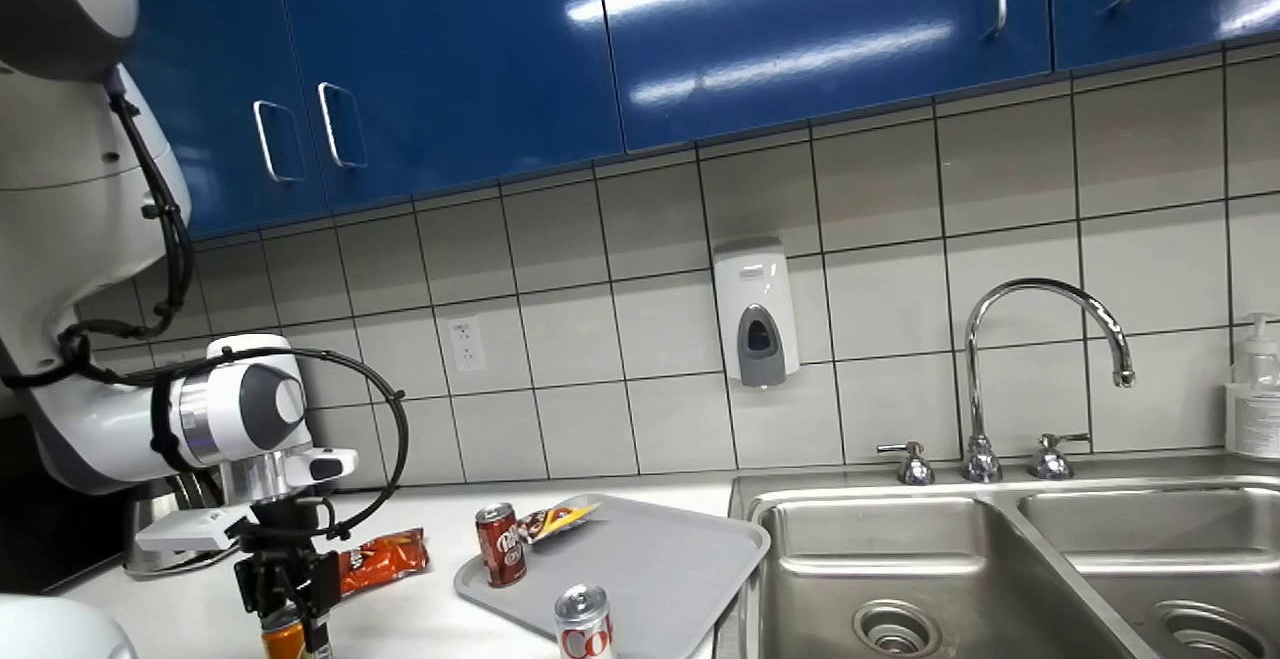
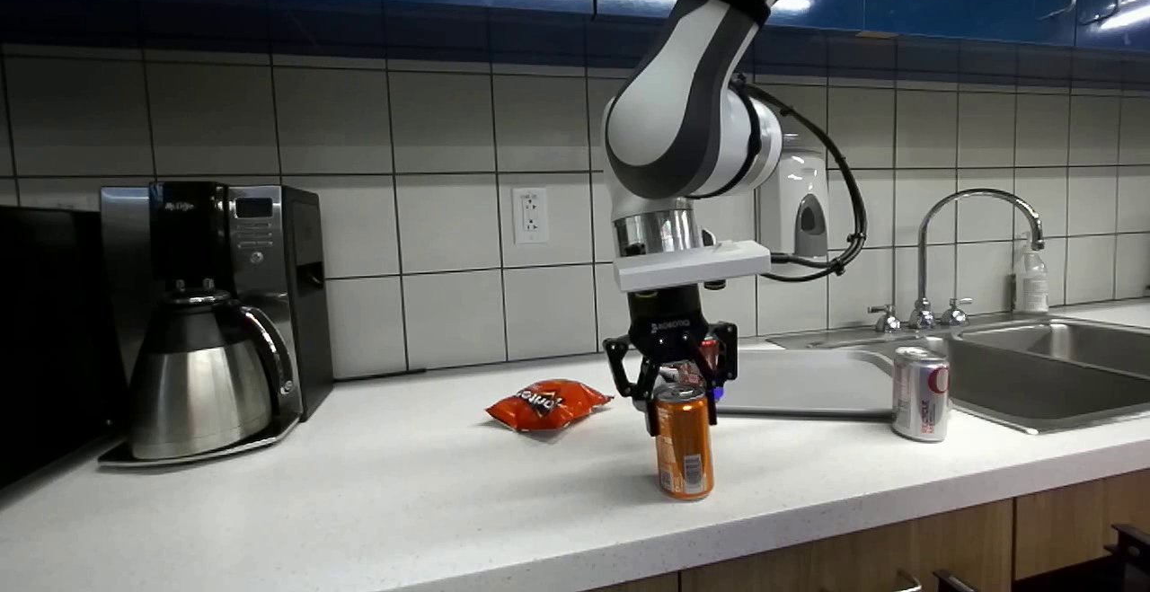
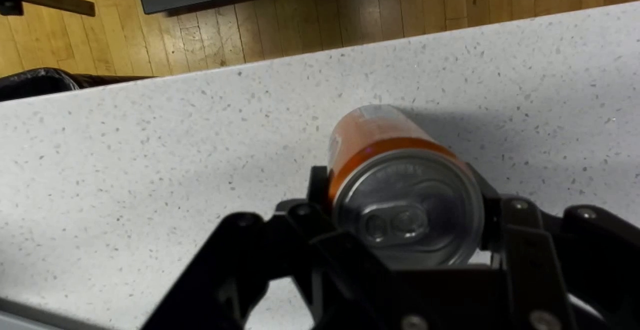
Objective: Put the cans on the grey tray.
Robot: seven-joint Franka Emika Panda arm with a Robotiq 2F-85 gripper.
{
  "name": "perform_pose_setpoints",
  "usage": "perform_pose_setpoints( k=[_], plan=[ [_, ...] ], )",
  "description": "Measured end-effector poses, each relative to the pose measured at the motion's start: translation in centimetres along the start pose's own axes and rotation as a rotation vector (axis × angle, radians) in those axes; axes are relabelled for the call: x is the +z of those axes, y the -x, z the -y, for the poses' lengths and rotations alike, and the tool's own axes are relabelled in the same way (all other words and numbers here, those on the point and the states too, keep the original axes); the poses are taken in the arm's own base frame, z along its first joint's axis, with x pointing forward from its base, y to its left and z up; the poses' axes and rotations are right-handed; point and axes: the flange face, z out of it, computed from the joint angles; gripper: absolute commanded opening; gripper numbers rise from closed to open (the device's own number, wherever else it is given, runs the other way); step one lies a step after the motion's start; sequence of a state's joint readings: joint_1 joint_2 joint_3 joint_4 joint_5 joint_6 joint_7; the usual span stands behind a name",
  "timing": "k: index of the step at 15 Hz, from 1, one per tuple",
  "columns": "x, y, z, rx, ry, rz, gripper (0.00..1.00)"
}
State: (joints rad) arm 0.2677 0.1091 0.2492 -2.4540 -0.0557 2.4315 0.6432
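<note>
The orange can (image 2: 685, 459) stands upright on the counter near its front edge. It also shows in the wrist view (image 3: 377, 129) and low in an exterior view (image 1: 284, 641). My gripper (image 2: 683, 419) points down with a finger against each side of the can's top, shut on it. The grey tray (image 1: 650, 559) lies flat beside the sink and also shows in an exterior view (image 2: 809, 385). The dark red can (image 1: 501, 545) stands on the tray's near-arm end; the gripper partly hides it elsewhere. The silver-white can (image 2: 921, 394) stands on the counter just in front of the tray.
An orange-red snack packet (image 2: 548, 405) lies on the counter behind the gripper. A yellow and red packet (image 1: 555, 521) lies on the tray behind the dark red can. A coffee maker (image 2: 216, 322) stands at one end; the steel sink (image 1: 900, 579) is beyond the tray.
</note>
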Motion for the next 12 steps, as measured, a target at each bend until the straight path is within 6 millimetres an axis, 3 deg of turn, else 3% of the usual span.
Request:
perform_pose_setpoints(
  k=[6, 12],
  plan=[
    [-0.3, -0.1, 0.0, 0.0, -0.003, -0.007, 0.38],
    [-2.1, -0.5, -0.3, 0.003, -0.011, -0.047, 0.38]
  ],
)
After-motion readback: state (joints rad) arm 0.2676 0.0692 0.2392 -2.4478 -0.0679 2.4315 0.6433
